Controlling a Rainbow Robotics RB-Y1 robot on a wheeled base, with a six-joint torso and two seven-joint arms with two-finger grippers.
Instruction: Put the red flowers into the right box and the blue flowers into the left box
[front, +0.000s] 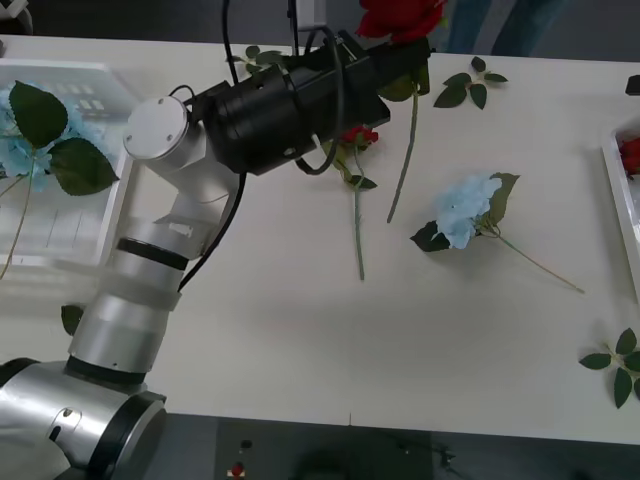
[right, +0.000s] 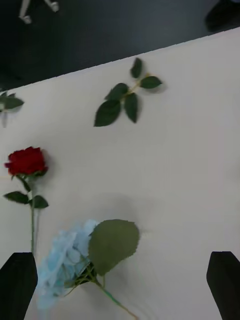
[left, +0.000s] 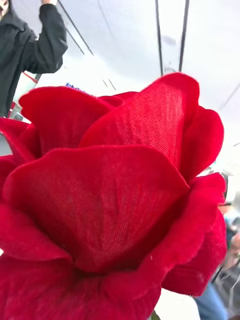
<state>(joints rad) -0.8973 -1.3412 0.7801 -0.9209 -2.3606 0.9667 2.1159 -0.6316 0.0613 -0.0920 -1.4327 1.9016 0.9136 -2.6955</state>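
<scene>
Your left tool (front: 405, 62) gripping a deep-red fabric rose (front: 400, 18) above the white worktop (front: 300, 330), your right tool (right: 120, 285) open off to the right of a pale blue flower cluster (right: 62, 265)

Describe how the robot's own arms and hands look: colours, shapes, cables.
The left arm is built of rounded white and silver-grey segments with black ring joints, ending in a fat black cylindrical wrist. Loose black cables loop over that wrist. The right hand has two flat black fingers with rounded tips, one at each lower corner of the right wrist view.
</scene>
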